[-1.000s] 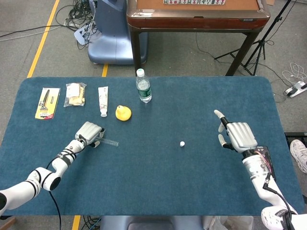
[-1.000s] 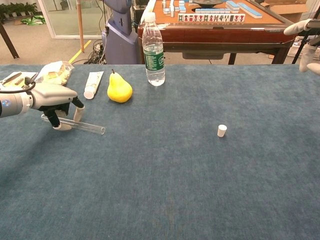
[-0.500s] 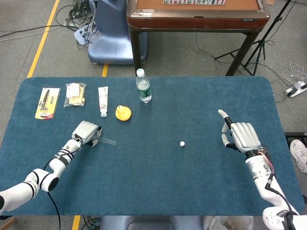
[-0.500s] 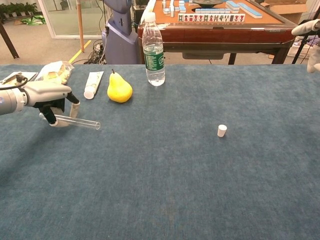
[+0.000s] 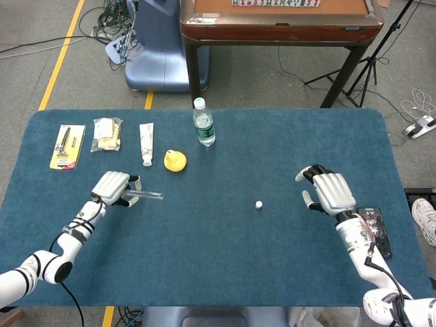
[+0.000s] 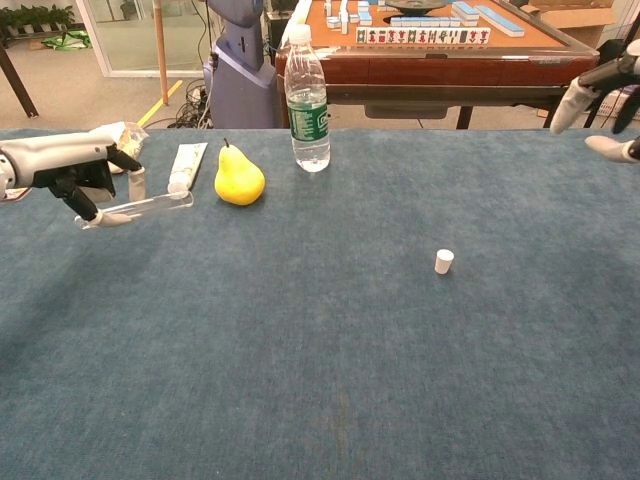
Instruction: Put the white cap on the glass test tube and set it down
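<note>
Left hand: grips one end of the glass test tube, fingers curled around it; the rest of the tube sticks out toward the middle of the tabletop.
Test tube position: held above the blue cloth, close to level, near the left side; in the chest view the tube passes in front of the toothpaste tube, its free end just short of the yellow pear.
Test tube look: clear, thin, straight, uncapped at the free end.
Right hand: holds nothing, fingers spread and slightly bent, over the right side of the tabletop; in the chest view only its fingertips show at the right edge.
White cap: stands alone on the cloth, between the two hands, nearer the right hand and not touching it; well apart from the tube.
Cap look: small, white, short cylinder, upright.
Behind: a water bottle stands upright near the far edge.
</note>
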Available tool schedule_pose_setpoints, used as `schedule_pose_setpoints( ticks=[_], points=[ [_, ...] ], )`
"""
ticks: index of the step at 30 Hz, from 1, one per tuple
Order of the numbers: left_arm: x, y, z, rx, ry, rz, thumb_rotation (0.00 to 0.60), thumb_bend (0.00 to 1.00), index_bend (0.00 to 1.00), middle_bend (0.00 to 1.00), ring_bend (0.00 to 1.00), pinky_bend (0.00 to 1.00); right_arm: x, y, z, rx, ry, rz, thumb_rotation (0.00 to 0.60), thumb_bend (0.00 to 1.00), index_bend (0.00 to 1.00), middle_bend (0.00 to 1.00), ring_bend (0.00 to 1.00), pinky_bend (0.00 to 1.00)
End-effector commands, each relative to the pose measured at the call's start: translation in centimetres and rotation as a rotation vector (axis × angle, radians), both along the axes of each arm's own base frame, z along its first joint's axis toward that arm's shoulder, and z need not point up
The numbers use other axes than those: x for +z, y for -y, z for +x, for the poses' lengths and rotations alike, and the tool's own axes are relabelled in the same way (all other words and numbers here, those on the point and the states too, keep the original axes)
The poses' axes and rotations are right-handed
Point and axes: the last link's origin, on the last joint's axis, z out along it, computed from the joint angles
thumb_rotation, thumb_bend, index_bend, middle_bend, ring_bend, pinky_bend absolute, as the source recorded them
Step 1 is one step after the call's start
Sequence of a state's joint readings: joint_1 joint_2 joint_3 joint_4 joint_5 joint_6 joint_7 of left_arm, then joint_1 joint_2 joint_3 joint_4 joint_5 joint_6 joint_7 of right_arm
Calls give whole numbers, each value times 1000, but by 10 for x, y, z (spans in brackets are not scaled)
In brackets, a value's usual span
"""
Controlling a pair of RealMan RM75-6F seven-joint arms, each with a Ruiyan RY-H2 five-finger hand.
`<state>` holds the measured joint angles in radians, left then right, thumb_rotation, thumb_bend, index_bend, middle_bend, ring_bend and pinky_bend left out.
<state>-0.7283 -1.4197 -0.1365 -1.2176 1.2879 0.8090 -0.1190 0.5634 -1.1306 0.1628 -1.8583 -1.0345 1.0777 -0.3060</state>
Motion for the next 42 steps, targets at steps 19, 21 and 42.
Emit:
schedule_pose_setpoints(
  ticks=[19,21,42],
  points=[
    [19,30,22,-65,8,14,600,291,584,1000,1000,1000,-78,31,12,111,-89,101,600,458,528,96,0,0],
    [19,30,22,-64,9,12,600,291,583,1000,1000,1000,-83,32,12,111,-83,102,600,423,528,84,0,0],
    [19,34,25,-68,5,-10,600,291,584,1000,1000,1000,-138,36,16,125,-139,165,600,327,447,43,0,0]
  ],
)
